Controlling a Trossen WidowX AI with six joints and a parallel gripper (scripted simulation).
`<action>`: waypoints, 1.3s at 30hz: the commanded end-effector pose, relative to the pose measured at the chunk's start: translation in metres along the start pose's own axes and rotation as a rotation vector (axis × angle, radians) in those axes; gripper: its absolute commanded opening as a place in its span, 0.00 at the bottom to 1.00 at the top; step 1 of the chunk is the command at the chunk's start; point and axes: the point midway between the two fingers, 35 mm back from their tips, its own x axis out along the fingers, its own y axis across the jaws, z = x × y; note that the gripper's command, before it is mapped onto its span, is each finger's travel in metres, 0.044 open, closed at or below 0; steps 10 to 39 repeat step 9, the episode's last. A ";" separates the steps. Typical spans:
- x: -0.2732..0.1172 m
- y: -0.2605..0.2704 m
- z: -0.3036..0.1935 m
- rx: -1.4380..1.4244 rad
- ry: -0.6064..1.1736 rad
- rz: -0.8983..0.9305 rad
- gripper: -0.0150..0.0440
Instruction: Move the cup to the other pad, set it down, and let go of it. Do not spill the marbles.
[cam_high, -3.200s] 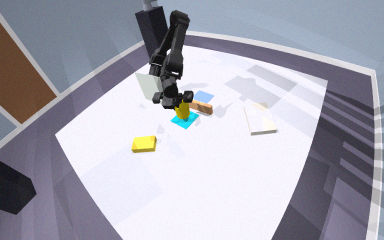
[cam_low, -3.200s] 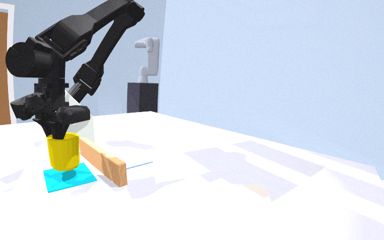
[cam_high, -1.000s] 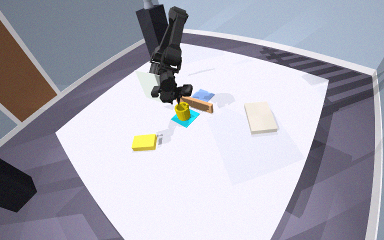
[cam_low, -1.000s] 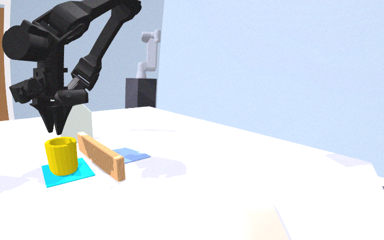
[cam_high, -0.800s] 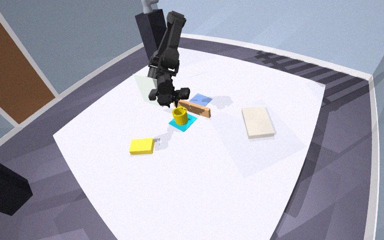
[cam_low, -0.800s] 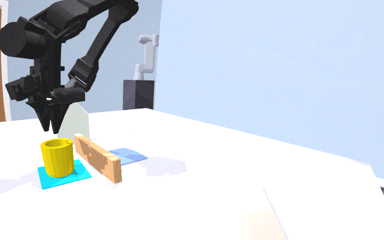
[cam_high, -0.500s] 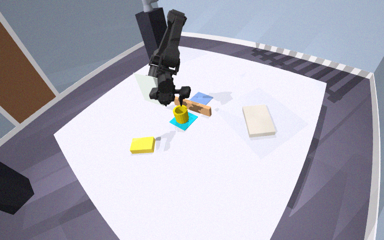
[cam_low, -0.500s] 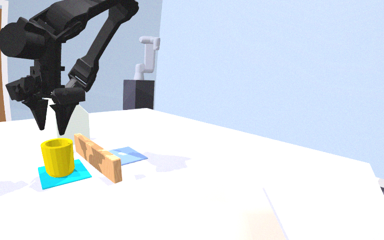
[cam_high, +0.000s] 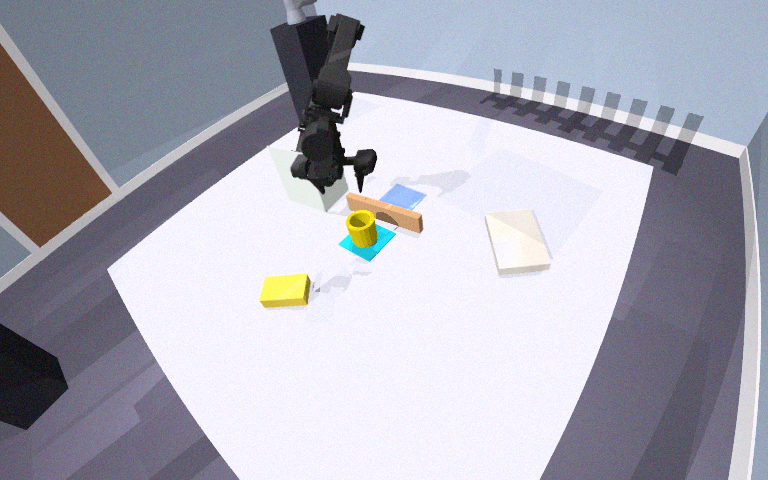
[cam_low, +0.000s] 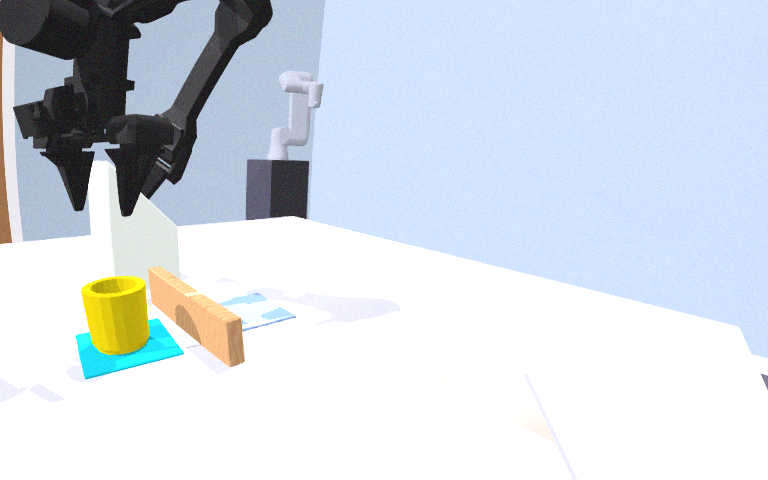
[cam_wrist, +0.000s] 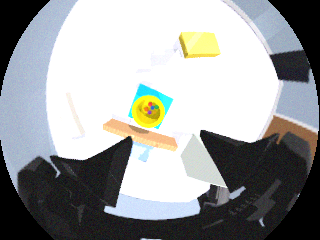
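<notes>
Gripper (cam_high: 342, 191) (cam_low: 102, 212) (cam_wrist: 167, 136): fingers wide apart, nothing between them; raised above and back from the cup, towards the desk edge on the arm's side. Height presumably there to keep the fingertips off the rim.

Cup (cam_high: 362, 229) (cam_low: 117, 316) (cam_wrist: 149, 111): yellow, upright on the cyan pad, apart from the fingers. Likely the release spot, given the open fingers.

Marbles (cam_wrist: 151, 108): several colours, inside the cup in the wrist view; none seen outside. The upright stance keeps them in.

Cyan pad (cam_high: 369, 254) (cam_low: 165, 343) (cam_wrist: 146, 91): flat under the cup, on the side of the barrier facing away from the arm's edge of the desk (cam_high: 396, 367) (cam_low: 392, 418) (cam_wrist: 100, 60).

Blue pad (cam_high: 403, 196) (cam_low: 263, 313) (cam_wrist: 142, 152): bare, across the barrier, nearer the arm's edge; probably the start pad.

Wooden barrier (cam_high: 390, 212) (cam_low: 195, 316) (cam_wrist: 141, 136): on its long narrow side between the pads, seemingly to force a lift over.

Yellow block (cam_high: 285, 289) (cam_wrist: 199, 45): out towards the desk's left-hand edge in the top view, clear of both pads.

Judgement: task looks complete; only backing away remains, without nudging cup or barrier.
</notes>
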 end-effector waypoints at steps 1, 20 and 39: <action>-0.007 0.000 0.000 -0.009 -0.005 -0.005 1.00; -0.002 0.000 -0.001 0.000 0.001 -0.001 1.00; -0.002 0.000 -0.001 0.000 0.001 -0.001 1.00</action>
